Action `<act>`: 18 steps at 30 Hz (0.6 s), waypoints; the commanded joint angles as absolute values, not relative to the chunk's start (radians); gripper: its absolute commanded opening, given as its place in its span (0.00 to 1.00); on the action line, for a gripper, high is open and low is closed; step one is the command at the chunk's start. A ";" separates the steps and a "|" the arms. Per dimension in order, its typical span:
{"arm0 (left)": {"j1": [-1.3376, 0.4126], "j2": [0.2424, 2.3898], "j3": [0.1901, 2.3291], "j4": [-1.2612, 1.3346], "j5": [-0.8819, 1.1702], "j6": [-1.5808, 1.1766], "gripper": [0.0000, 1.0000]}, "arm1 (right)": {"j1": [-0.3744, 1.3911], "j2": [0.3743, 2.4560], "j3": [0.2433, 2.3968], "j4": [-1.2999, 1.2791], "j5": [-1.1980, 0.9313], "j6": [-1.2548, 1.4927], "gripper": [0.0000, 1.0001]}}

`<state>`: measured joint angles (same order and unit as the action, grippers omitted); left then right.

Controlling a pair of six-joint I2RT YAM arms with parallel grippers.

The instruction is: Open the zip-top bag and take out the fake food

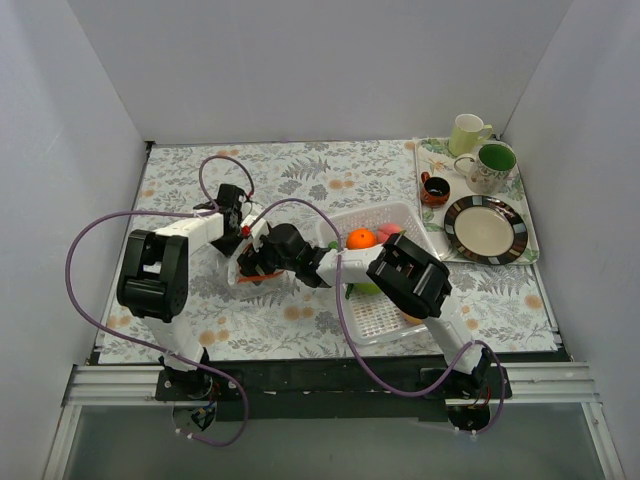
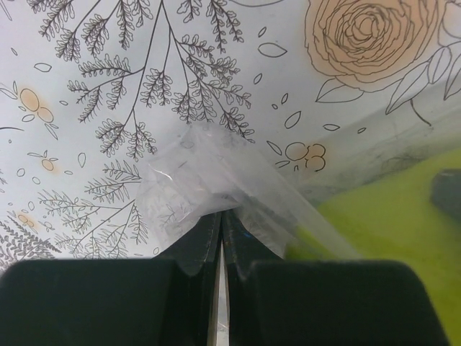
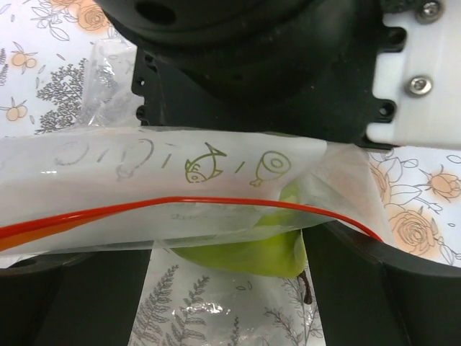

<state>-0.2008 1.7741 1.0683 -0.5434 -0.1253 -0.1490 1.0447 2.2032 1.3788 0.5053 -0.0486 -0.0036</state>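
Just left of the white basket [image 1: 378,318], the zip-top bag [image 3: 144,194] is held between my arms: left gripper [image 2: 221,216] pinched shut on its clear film, right gripper [image 3: 227,288] spread wide, the zip strip [image 3: 216,203] lying across it. If I pull now the film may slip free (the pinch seems to catch only a corner), leaving the green fake food [image 3: 245,254] inside.

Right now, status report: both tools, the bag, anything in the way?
Left tool shut on zip-top bag. Right tool open, bag's red zip strip across it. Green fake food inside bag. White basket close alongside.
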 commanded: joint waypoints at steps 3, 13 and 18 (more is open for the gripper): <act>-0.264 1.856 0.979 -0.580 0.021 -0.198 0.00 | 1.051 2.217 1.417 0.569 -0.091 0.061 0.86; -0.276 1.819 0.899 -0.538 -0.048 -0.164 0.00 | 1.048 2.183 1.310 0.525 -0.064 0.064 0.29; -0.242 1.807 0.890 -0.528 -0.052 -0.149 0.00 | 1.048 2.033 1.215 0.483 -0.020 0.043 0.10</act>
<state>-0.2481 1.7275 0.9760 -0.4366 -0.2047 -0.1291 1.0428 2.1601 1.2911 0.5495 -0.0528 0.0471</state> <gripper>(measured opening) 0.008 0.796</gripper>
